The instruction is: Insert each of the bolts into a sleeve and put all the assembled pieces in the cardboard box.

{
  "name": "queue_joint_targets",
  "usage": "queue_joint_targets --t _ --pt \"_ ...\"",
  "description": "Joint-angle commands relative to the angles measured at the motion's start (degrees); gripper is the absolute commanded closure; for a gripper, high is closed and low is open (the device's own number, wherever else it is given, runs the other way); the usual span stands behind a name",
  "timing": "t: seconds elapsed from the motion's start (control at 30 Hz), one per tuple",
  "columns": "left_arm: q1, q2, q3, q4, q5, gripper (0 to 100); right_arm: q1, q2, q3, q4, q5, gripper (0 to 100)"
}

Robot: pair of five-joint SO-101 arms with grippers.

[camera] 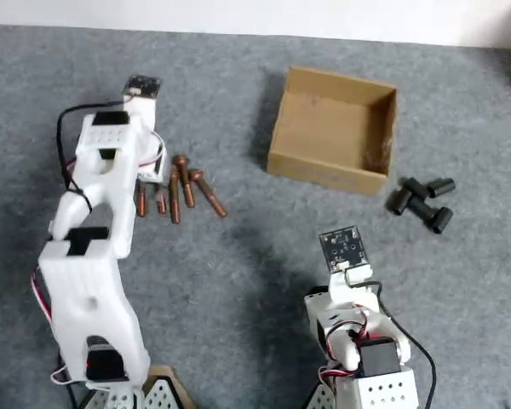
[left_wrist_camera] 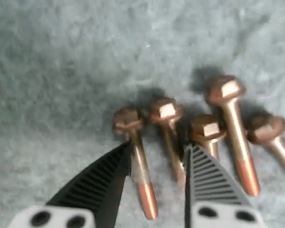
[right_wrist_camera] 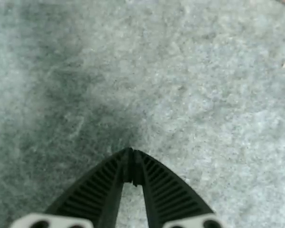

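Underneath everything, a grey felt-covered desk. On its left side, a white plastic left arm with black cables, stretched from the near edge toward the far side, wrist above the bolt cluster. On the right side, a white plastic right arm, folded short close to the near edge, with a small dark circuit board at its forward end. Toward the far side and right of centre, an open-topped brown cardboard box, standing upright between the bolts and the sleeves, nearer the sleeves. Left tool open, black ribbed fingers spread apart low over the bolts, with two bolt shanks in the gap and a third bolt head just behind one finger; impossible to tell whether touching any of them. Right tool closed, fingertips pressed together over plain grey felt. Five copper-coloured hex-head metal bolts loose on the felt in a rough fan, side by side, heads toward the far side, beside and partly under the left wrist, well apart from the box. Smallest, a loose heap of short black cylindrical sleeves, flat on the desk just beside the box's near right corner, several touching one another, well apart from the bolts.
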Motion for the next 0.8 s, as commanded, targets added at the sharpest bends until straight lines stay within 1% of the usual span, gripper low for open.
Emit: queue_joint_targets --t 0.0,0.13,0.43,0.53,0.63,0.7,0.77 --pt "-2.68 4.79 -7.52 2.55 0.26 81 -0.22 -0.48 8.48 -0.92 0.44 99.5" --pt "-5.41 7.25 -11.21 5.89 4.13 81 -0.22 -0.48 8.48 -0.92 0.44 99.5" --pt "-5.67 7.87 -11.47 7.38 4.40 81 -0.22 -0.48 8.48 -0.92 0.44 99.5" --pt "-5.58 7.87 -11.47 7.38 4.31 88 -0.22 -0.48 8.48 -0.92 0.44 99.5" --pt "-5.67 7.87 -11.47 7.47 4.31 99 -0.22 -0.48 8.48 -0.92 0.44 99.5" --pt "-5.49 7.87 -10.86 8.09 4.40 98 -0.22 -0.48 8.48 -0.92 0.44 99.5" --pt "-5.32 7.87 -10.24 8.35 4.40 100 -0.22 -0.48 8.48 -0.92 0.44 99.5"
